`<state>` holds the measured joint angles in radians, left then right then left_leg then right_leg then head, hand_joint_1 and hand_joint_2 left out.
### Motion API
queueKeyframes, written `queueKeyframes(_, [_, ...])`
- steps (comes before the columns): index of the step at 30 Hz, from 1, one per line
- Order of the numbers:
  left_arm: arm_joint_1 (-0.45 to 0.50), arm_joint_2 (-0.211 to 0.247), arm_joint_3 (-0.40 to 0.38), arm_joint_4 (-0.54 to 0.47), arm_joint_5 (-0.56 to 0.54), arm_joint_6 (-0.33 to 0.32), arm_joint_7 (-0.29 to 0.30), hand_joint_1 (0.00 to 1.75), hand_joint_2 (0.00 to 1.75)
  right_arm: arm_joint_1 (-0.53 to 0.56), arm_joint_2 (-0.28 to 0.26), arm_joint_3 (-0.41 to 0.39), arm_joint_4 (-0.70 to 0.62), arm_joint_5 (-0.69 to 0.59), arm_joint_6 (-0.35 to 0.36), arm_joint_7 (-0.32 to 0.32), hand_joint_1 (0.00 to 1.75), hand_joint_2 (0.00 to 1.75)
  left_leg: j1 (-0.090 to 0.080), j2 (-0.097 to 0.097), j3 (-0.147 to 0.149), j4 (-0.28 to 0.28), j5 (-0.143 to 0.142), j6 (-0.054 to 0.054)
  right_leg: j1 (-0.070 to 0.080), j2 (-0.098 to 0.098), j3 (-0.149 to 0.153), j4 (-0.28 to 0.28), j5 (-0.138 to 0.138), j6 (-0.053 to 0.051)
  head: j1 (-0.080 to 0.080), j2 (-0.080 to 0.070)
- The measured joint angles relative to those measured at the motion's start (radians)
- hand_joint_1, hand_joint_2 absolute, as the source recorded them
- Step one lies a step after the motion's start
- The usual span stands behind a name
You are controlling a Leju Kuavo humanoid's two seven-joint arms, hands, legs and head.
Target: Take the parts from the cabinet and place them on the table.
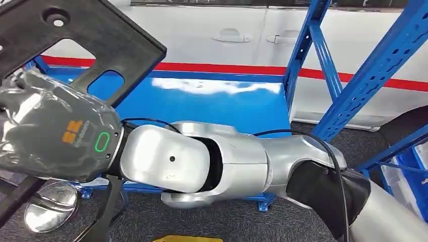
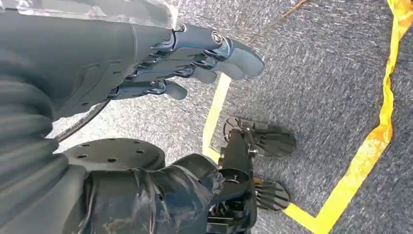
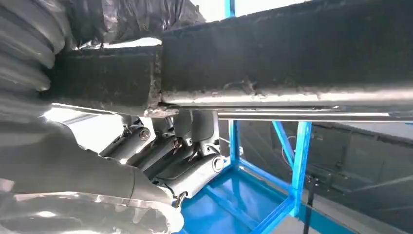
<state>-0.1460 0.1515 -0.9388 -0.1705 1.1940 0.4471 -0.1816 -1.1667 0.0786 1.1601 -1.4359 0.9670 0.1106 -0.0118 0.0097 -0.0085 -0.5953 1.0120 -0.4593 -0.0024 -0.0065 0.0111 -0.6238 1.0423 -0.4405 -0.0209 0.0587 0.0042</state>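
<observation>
One dark flat part [image 1: 75,40], a plate with cut-out openings and a round hole near its corner, is being held up in the right hand [image 1: 50,133], high at the left of the head view, in front of the blue shelf [image 1: 212,106] of the blue cabinet frame [image 1: 353,96]. The right arm is reaching across the robot's front. In the right wrist view the right hand's fingers [image 3: 165,151] are curling up against the underside of the part's thick dark edge [image 3: 272,63], gripping it. The left hand [image 2: 195,58] is hanging over grey carpeted floor [image 2: 316,73] marked with yellow tape [image 2: 375,146], its fingers lying close together, nearly straight, holding nothing.
</observation>
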Motion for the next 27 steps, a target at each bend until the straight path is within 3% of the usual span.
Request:
queueKeyframes(2, [-0.001,0.002,0.0,0.0,0.0,0.0,0.0,0.0,1.75,0.0,0.0,0.0,-0.001,0.001,0.0,0.0,1.75,1.75,0.0,0.0,0.006,-0.015,0.015,0.011,0.002,0.001,0.007,-0.008,0.009,0.01,-0.001,0.0])
queueKeyframes(3, [-0.001,0.002,0.0,0.0,-0.001,0.0,0.0,0.0,1.75,0.001,-0.001,0.0,-0.001,0.002,-0.001,0.0,1.75,1.75,0.013,0.007,0.018,-0.033,0.026,0.011,0.003,0.0,0.006,0.0,-0.007,0.014,0.001,0.0])
queueKeyframes(4, [-0.004,0.002,0.0,0.0,-0.001,0.0,0.0,0.0,1.75,-0.001,-0.002,0.0,-0.002,0.002,-0.001,0.0,1.75,1.75,0.013,0.007,0.02,-0.042,0.032,0.018,0.005,-0.002,-0.008,0.035,-0.043,0.017,0.005,0.0])
queueKeyframes(7, [-0.005,0.002,0.0,0.0,-0.001,0.0,0.0,0.0,1.75,0.006,-0.006,0.002,-0.003,0.003,0.0,-0.001,1.75,1.75,0.014,0.008,0.015,-0.039,0.033,0.018,-0.005,-0.002,-0.094,0.243,-0.147,0.027,0.007,0.0])
queueKeyframes(8, [-0.005,0.002,0.0,0.0,-0.001,0.0,0.0,0.0,1.75,0.008,-0.008,0.004,-0.003,0.003,0.0,-0.001,1.75,1.75,0.015,0.008,0.012,-0.037,0.033,0.018,-0.009,-0.003,-0.11,0.282,-0.15,0.032,0.006,0.0])
queueKeyframes(9, [-0.005,0.002,0.0,0.0,-0.001,0.0,0.0,0.0,1.75,0.009,-0.009,0.006,-0.003,0.003,0.0,-0.001,1.75,1.75,0.018,0.008,0.01,-0.034,0.033,0.017,-0.015,-0.003,-0.099,0.268,-0.127,0.037,0.008,0.0])
queueKeyframes(10, [-0.005,0.002,0.0,0.0,-0.001,0.0,0.0,0.0,1.75,0.009,-0.01,0.007,-0.003,0.003,0.0,-0.001,1.75,1.75,0.023,0.008,0.008,-0.029,0.031,0.013,-0.02,-0.005,-0.069,0.214,-0.091,0.041,0.006,0.0])
queueKeyframes(12, [-0.005,0.002,0.0,0.0,-0.001,-0.001,0.0,0.0,1.75,0.008,-0.01,0.008,-0.003,0.003,0.0,-0.001,1.75,1.75,0.032,0.004,0.001,-0.01,0.024,-0.002,-0.031,-0.008,0.029,0.037,-0.019,0.053,0.007,0.0])
queueKeyframes(13, [-0.005,0.004,0.0,0.0,-0.001,-0.001,0.0,0.0,1.75,0.009,-0.011,0.008,-0.003,0.003,0.0,-0.001,1.75,1.75,0.031,0.002,-0.008,-0.004,0.023,-0.012,-0.022,-0.001,0.041,0.017,-0.046,0.051,0.009,0.0])
queueKeyframes(14, [-0.005,0.004,0.0,0.0,-0.001,0.0,0.0,0.0,1.75,0.008,-0.011,0.008,-0.003,0.003,-0.001,-0.002,1.75,1.75,0.03,0.001,-0.01,0.0,0.024,-0.021,-0.016,0.006,0.031,0.026,-0.024,0.035,0.009,0.0])
queueKeyframes(17, [-0.004,0.003,0.0,0.0,-0.001,0.0,0.0,0.0,1.75,0.008,-0.011,0.009,-0.004,0.003,-0.001,-0.002,1.75,1.75,0.032,-0.002,-0.015,-0.004,0.038,-0.042,-0.016,0.005,0.019,0.023,-0.024,0.012,0.01,0.0])
queueKeyframes(18, [-0.004,0.003,0.0,0.0,-0.001,-0.001,0.0,0.0,1.75,0.007,-0.011,0.009,-0.004,0.003,-0.001,-0.003,1.75,1.75,0.035,-0.002,-0.018,-0.002,0.034,-0.046,-0.02,0.003,0.014,0.012,-0.016,-0.001,0.008,0.0])
queueKeyframes(19, [-0.005,0.003,0.0,0.0,-0.001,-0.002,0.0,0.0,1.75,0.007,-0.008,0.009,-0.004,0.003,-0.001,-0.003,1.75,1.75,0.035,0.003,-0.034,0.022,0.001,-0.046,-0.019,0.001,0.009,0.01,-0.006,-0.012,0.007,0.0])
queueKeyframes(21, [-0.005,0.003,0.0,0.0,-0.001,-0.002,0.0,0.0,1.75,0.005,-0.007,0.009,-0.004,0.004,-0.001,-0.003,1.75,1.75,0.032,0.004,-0.075,0.145,-0.097,-0.042,-0.014,0.0,-0.007,0.008,0.008,-0.025,0.008,0.0])
queueKeyframes(22, [-0.006,0.003,0.0,0.0,-0.001,-0.003,0.0,0.0,1.75,0.005,-0.007,0.013,-0.004,0.004,-0.001,-0.003,1.75,1.75,0.029,0.004,-0.096,0.216,-0.138,-0.041,-0.01,-0.001,-0.017,0.009,0.015,-0.027,0.007,0.0])
queueKeyframes(23, [-0.006,0.003,0.0,0.0,-0.001,-0.004,0.0,0.0,1.75,0.006,-0.007,0.016,-0.004,0.004,0.0,-0.003,1.75,1.75,0.027,0.004,-0.107,0.263,-0.156,-0.039,-0.005,-0.001,-0.027,0.009,0.022,-0.029,0.008,0.0])
queueKeyframes(24, [-0.007,0.003,-0.001,0.0,-0.001,-0.005,0.0,0.0,1.75,0.008,-0.007,0.017,-0.004,0.004,0.0,-0.003,1.75,1.75,0.025,0.004,-0.1,0.272,-0.15,-0.036,0.0,-0.001,-0.037,0.009,0.029,-0.031,0.008,0.0])
queueKeyframes(25, [-0.007,0.003,-0.001,0.0,-0.001,-0.005,0.0,0.0,1.75,0.008,-0.007,0.017,-0.004,0.004,0.0,-0.003,1.75,1.75,0.021,0.004,-0.073,0.242,-0.125,-0.029,0.005,-0.001,-0.047,0.01,0.037,-0.032,0.008,0.0])
queueKeyframes(27, [-0.008,0.004,-0.001,0.0,-0.001,-0.006,0.0,0.0,1.75,0.007,-0.007,0.017,-0.004,0.004,0.0,-0.003,1.75,1.75,0.009,0.004,0.03,0.096,-0.063,-0.007,0.013,0.0,-0.063,0.01,0.053,-0.033,0.008,0.0])
